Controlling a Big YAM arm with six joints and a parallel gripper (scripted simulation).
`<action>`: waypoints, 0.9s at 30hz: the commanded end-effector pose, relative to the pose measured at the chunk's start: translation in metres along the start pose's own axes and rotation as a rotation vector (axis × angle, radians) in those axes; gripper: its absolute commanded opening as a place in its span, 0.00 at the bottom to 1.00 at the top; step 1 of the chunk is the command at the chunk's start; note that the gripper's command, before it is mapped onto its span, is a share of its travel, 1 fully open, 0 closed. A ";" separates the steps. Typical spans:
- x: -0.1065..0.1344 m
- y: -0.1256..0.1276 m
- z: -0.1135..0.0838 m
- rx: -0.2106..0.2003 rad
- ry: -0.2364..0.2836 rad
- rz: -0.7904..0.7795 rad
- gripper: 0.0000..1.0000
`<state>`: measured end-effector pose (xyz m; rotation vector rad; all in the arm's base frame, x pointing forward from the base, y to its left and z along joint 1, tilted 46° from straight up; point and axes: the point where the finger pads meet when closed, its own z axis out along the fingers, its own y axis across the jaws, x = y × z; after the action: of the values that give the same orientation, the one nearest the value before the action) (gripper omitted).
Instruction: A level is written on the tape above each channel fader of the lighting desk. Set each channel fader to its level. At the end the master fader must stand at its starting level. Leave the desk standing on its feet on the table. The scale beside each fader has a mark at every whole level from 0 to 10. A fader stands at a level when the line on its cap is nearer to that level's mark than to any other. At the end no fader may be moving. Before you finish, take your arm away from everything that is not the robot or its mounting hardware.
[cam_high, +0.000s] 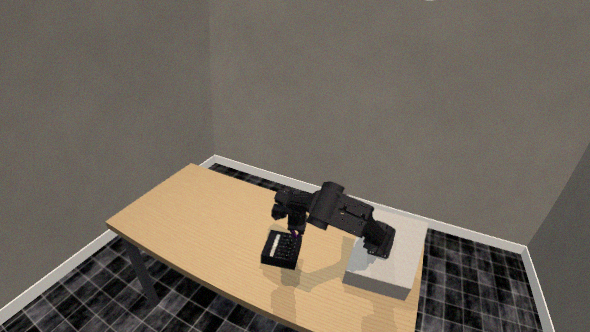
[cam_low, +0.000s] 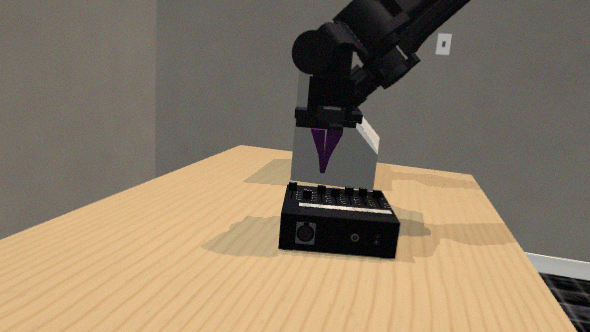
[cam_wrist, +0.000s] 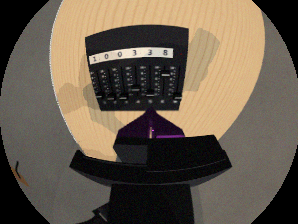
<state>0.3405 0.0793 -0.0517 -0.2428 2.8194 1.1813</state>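
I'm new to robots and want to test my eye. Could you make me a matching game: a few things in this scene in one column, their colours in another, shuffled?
Things:
1. lighting desk
2. fingers
3. table
4. tape strip on the desk

Colours:
A. light wood
B. white
C. black
D. purple

Pairs: 1-C, 2-D, 3-A, 4-B. The fingers are pressed together, holding nothing, pointing down just above the desk's faders.
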 end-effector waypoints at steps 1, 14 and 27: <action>-0.003 0.001 0.009 -0.004 0.006 -0.006 0.00; -0.001 0.001 0.014 -0.004 0.009 -0.003 0.00; -0.002 0.001 0.015 -0.004 0.007 -0.008 0.00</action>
<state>0.3418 0.0841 -0.0571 -0.2415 2.8186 1.1801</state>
